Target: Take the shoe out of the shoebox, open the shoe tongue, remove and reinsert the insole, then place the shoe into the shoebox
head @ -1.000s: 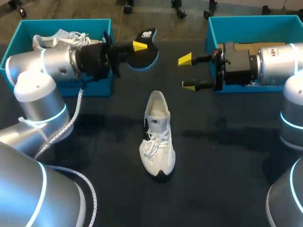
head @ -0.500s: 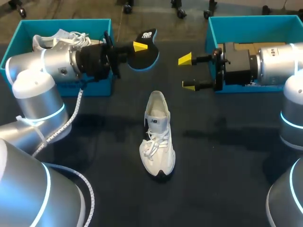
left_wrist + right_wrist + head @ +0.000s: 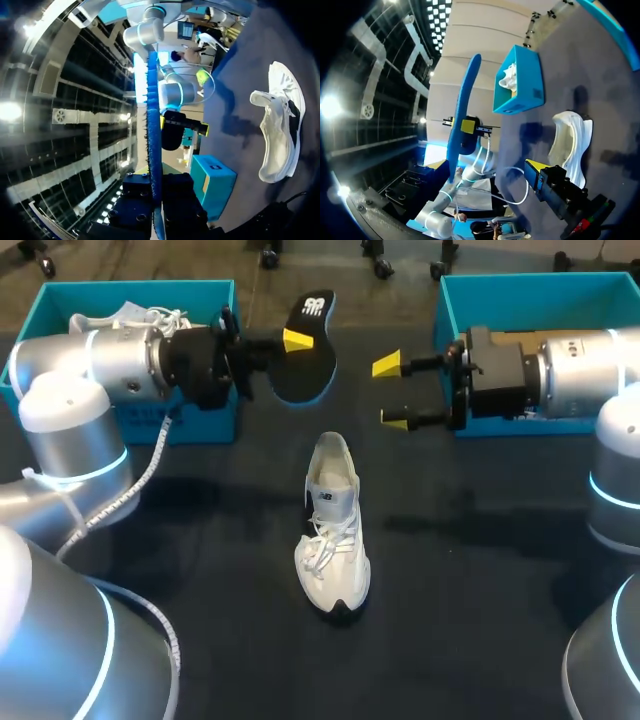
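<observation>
Black insole [image 3: 312, 368] in left jaws, well apart from shoe [image 3: 333, 535]

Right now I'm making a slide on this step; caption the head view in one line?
Left arm holds the insole aloft, right arm's jaws open opposite, shoe standing on the table.

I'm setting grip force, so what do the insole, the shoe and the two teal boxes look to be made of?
Insole: probably foam, matte black on top and blue underneath. It looks thin and gently curved where the left gripper holds it.
Shoe: white fabric upper, possibly mesh, with woven laces. The black sole looks like rubber.
Shoeboxes: matte teal with thin, straight walls, likely cardboard.
</observation>
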### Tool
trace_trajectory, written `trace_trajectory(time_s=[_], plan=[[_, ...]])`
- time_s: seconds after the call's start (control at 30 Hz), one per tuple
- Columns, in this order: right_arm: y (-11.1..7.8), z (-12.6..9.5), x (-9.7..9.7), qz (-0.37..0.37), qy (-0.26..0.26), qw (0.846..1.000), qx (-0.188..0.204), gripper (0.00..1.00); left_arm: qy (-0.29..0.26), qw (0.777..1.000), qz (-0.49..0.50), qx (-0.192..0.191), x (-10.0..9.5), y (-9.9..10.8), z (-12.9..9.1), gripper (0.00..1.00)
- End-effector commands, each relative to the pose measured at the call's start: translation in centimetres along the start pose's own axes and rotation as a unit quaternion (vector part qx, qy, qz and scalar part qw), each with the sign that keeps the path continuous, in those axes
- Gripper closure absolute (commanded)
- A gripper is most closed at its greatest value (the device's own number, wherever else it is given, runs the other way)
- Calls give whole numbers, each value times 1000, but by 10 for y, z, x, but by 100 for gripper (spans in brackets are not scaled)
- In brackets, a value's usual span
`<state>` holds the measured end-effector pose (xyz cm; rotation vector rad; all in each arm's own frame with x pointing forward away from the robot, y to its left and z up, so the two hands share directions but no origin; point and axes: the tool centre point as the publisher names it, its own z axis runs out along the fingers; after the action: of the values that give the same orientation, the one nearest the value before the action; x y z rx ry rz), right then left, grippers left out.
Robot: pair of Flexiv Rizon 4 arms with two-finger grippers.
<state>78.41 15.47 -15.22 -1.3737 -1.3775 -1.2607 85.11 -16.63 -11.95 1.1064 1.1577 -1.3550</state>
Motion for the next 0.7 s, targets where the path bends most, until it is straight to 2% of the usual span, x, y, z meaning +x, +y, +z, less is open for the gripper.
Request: trace_trajectory(time_s=[0.03, 0.37, 0.6, 0.7], plan=[[3, 10, 3, 1, -5, 1000, 2, 0, 15, 1000, 18, 18, 4, 3, -3, 100], [3, 30, 13, -2, -5, 1000, 12, 0, 53, 996, 65, 19, 25, 3, -4, 100], [3, 46, 14, 3, -1, 1000, 22, 0, 65, 993, 99, 15, 34, 5, 5, 100], [2, 50, 12, 5, 3, 1000, 23, 5, 67, 992, 103, 16, 37, 3, 9, 100]])
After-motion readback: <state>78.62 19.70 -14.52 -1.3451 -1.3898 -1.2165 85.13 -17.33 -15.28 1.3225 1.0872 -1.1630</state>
